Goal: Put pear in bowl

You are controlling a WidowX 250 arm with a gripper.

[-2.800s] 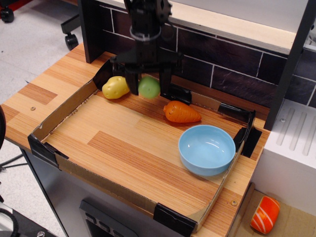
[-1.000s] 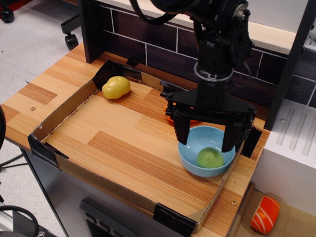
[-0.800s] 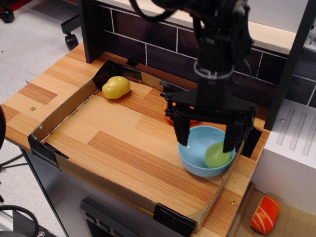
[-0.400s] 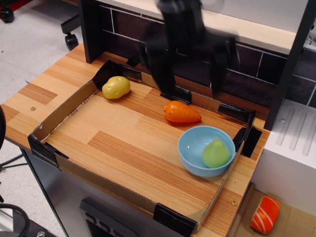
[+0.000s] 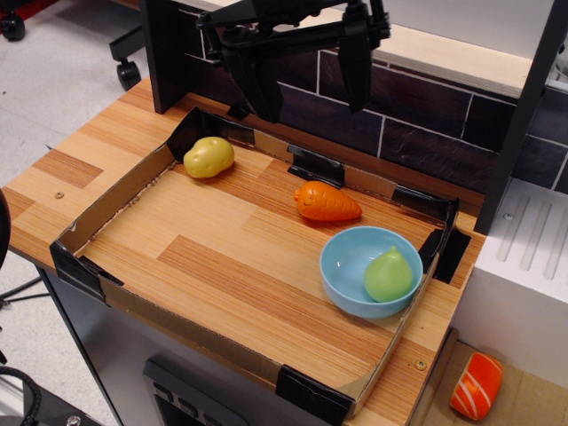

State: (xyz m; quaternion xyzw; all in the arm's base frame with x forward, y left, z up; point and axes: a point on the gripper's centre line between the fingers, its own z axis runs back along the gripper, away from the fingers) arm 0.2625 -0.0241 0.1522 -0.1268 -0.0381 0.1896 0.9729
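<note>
The light-green pear [image 5: 390, 274] lies inside the light-blue bowl [image 5: 348, 266], against its right wall. The bowl stands at the right end of the cardboard-edged tray. My gripper [image 5: 308, 98] is open and empty, raised high at the top of the view, well up and to the left of the bowl. Its two black fingers [image 5: 356, 67] hang apart in front of the dark tile wall.
A yellow potato-like lump [image 5: 209, 156] lies in the tray's far left corner. An orange carrot toy [image 5: 326, 201] lies just behind the bowl. The tray's cardboard rim [image 5: 102, 204] has black taped corners. An orange-and-white toy [image 5: 476, 386] lies below right, off the table.
The gripper carried the pear from beside the potato to the bowl, let it go there, then rose up and left, open. The pear settled against the bowl's right wall.
</note>
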